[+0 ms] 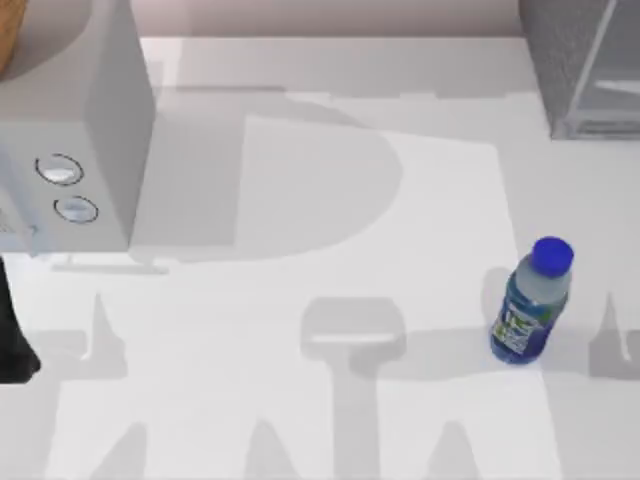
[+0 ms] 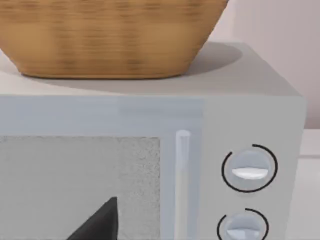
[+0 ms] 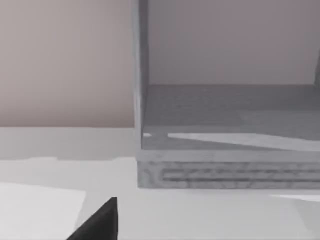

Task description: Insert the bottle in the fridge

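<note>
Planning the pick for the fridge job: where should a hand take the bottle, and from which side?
Judging by its upright pose, grip the bottle around its labelled body, below the blue cap. Coming in level from the table's right looks easiest: it stands nearer that side, with the fridge behind it.

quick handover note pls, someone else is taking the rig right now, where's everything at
Grippers: a dark fingertip edges into the left wrist view, facing the white box with two dials; another edges into the right wrist view, facing the fridge. Neither holds anything that I can see.

Things: the bottle stands upright on the table, toward its right side, cap on. The fridge sits at the table's far right corner, apart from the bottle. A woven basket rests on top of the white box.

Done: nothing yet; bottle untouched.

Left: grasp the bottle, likely with the right arm as it is nearer, and put it in the fridge.
</note>
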Robot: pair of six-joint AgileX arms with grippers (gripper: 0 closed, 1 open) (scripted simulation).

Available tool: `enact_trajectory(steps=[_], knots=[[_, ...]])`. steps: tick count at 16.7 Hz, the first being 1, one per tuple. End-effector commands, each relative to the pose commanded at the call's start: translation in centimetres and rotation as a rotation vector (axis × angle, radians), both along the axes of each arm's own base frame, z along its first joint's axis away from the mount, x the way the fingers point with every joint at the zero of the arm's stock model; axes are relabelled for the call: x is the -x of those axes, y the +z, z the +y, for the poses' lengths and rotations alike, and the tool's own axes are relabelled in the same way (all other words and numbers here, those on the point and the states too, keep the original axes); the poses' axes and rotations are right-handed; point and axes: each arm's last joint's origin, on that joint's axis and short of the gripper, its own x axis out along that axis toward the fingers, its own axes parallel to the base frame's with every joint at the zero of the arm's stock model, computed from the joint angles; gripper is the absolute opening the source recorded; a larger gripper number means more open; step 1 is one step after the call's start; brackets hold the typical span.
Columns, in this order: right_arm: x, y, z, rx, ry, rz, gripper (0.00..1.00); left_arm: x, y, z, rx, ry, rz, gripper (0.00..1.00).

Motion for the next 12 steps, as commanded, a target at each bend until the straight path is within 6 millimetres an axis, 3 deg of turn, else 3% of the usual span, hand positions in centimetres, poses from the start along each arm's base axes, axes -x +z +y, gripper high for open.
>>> enact_trajectory(steps=[6, 12], knots=[[-0.6, 0.3, 0.2, 0.012, 0.058, -0.002, 1.00, 0.0, 0.0, 0.0, 0.000, 0.000, 0.000, 1.00], [-3.3, -0.7, 0.7, 0.053, 0.236, 0.060, 1.00, 0.0, 0.0, 0.0, 0.000, 0.000, 0.000, 1.00]])
